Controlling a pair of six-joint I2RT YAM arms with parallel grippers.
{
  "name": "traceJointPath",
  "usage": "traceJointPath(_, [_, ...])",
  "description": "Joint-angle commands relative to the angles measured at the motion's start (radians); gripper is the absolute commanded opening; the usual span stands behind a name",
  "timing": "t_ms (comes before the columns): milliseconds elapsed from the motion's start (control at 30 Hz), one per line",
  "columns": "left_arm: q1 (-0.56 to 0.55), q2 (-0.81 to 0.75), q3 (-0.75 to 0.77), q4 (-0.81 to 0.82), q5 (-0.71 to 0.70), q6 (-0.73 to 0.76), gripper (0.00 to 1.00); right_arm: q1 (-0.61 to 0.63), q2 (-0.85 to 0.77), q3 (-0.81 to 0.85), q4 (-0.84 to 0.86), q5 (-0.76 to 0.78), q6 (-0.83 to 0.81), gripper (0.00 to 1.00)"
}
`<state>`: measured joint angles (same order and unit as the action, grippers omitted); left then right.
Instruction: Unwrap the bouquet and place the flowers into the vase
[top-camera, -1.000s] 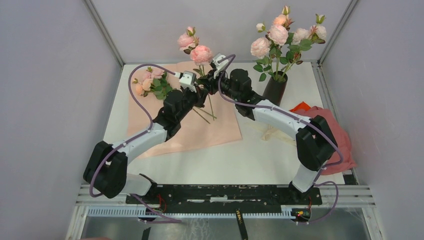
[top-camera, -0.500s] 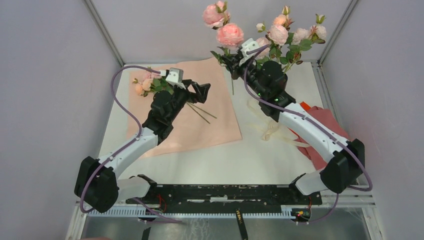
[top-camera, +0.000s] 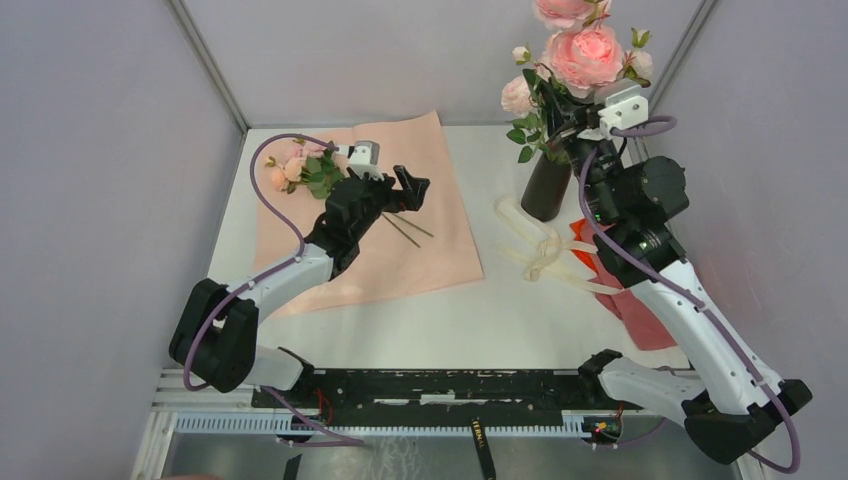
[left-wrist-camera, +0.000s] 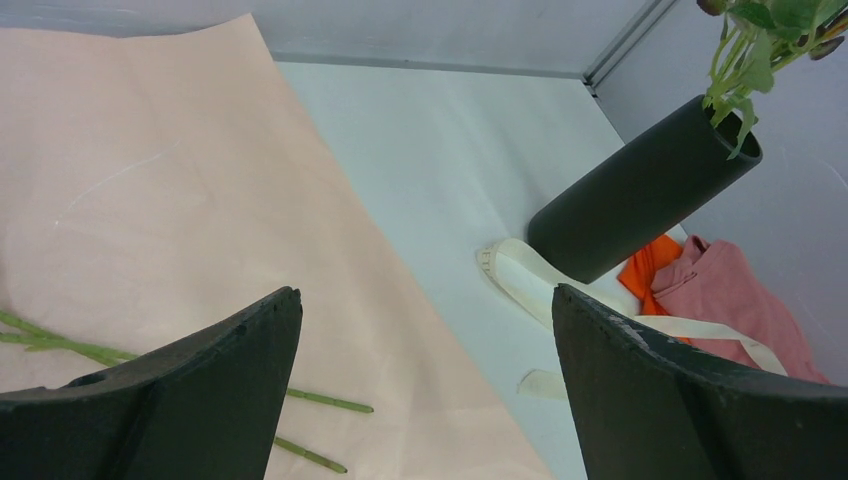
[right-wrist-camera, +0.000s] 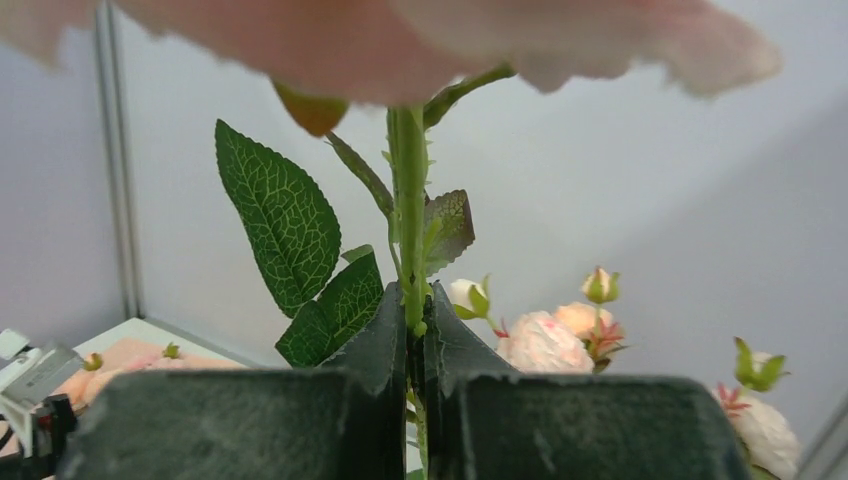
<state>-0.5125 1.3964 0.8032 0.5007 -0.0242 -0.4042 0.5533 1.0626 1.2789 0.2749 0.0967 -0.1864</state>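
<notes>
From above, the right gripper is clamped on a rose over the black vase at far right; it should lower straight, threading the neck between the flowers already there. Left wrist: the left gripper, jaws wide apart and holding nothing, hangs over the opened paper. Right wrist: thin leafy stem, upright, pinched

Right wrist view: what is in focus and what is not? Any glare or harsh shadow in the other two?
Right wrist: the bloom along the top edge is a close blur, the stem in the right pincer and its leaf are sharp. Left wrist: even light, no glare, the vase looks tilted by camera angle. Top external: soft, diffuse light, faint shadows.
</notes>
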Motion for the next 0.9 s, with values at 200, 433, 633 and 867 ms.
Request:
traceJointPath(200, [-0.001,-0.032,0.034,0.016,-0.001,-0.023,1.0,-0.117,0.018,-0.038,0.022,0.135,-0.071,0.0])
traceJointPath(433, [-0.001,-0.028,0.031,-0.011,-0.035,0.008,1.0,-0.264,0.141,-0.008,0.071,0.05,-0.013,0.0])
traceJointPath(633, [0.0,-0.031,0.027,-0.04,-0.077,0.04,1.0,-0.362,0.202,-0.013,0.12,-0.041,0.084,0.0])
traceJointPath(867, [0.0,-0.004,0.045,-0.048,-0.087,0.046,1.0,-0.398,0.189,0.03,0.125,-0.089,0.104,0.0])
